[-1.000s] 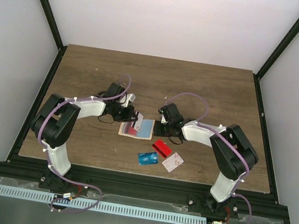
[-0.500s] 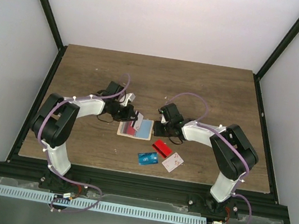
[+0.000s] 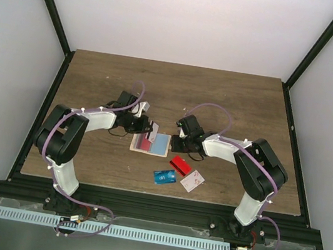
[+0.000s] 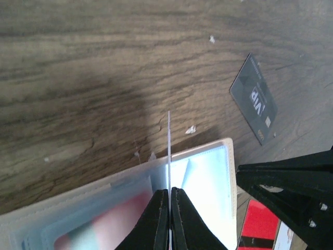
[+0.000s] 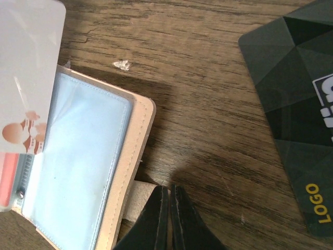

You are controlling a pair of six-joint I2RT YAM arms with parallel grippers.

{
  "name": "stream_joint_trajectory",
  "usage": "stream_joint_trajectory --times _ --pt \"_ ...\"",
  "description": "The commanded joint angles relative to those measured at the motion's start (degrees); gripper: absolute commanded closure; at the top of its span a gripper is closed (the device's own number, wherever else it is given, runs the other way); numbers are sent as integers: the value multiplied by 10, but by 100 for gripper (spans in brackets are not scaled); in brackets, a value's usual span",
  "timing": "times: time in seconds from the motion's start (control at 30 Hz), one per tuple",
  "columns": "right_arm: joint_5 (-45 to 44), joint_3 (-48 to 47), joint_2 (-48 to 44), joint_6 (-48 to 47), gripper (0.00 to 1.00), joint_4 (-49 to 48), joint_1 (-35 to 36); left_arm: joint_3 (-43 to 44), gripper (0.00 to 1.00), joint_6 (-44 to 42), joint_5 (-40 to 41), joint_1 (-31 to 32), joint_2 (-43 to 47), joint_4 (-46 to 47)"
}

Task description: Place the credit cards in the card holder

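Note:
The beige card holder (image 3: 151,143) lies open on the table, its clear sleeves up; it also shows in the left wrist view (image 4: 208,182) and the right wrist view (image 5: 130,156). My left gripper (image 3: 146,127) is shut on a white card with red marks (image 5: 26,78), seen edge-on in the left wrist view (image 4: 169,146), and holds it upright over the holder's sleeves. My right gripper (image 5: 170,192) is shut, its tips down on the edge of the holder's tab (image 5: 132,203). A red card (image 3: 180,164), a blue card (image 3: 164,176) and a white card with a red dot (image 3: 192,180) lie in front of the holder.
A dark card marked VIP and LOGO (image 5: 296,104) lies flat on the wood just right of the holder, also in the left wrist view (image 4: 255,101). A red card shows inside a sleeve of the holder (image 4: 104,224). Black frame rails border the table.
My left gripper has shifted slightly left and back with the white card, standing it more upright over the holder. The right arm has not moved.

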State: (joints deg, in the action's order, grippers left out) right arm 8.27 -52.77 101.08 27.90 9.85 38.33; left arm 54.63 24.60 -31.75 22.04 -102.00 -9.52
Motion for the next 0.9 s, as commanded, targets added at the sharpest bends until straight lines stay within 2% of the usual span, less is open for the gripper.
stream_joint_trajectory --times 0.0,0.47,0.77,0.87 --pt "-11 -8 18 -3 99 24 1 -7 96 18 -13 -6 4 67" --pt "-7 -15 31 -3 99 24 1 -8 96 28 -22 -6 -21 106" --pt "-3 -14 34 -4 99 21 1 -8 96 5 24 -7 -21 115" --pt "-4 -11 37 -4 99 19 1 -16 96 9 14 -7 -26 131"
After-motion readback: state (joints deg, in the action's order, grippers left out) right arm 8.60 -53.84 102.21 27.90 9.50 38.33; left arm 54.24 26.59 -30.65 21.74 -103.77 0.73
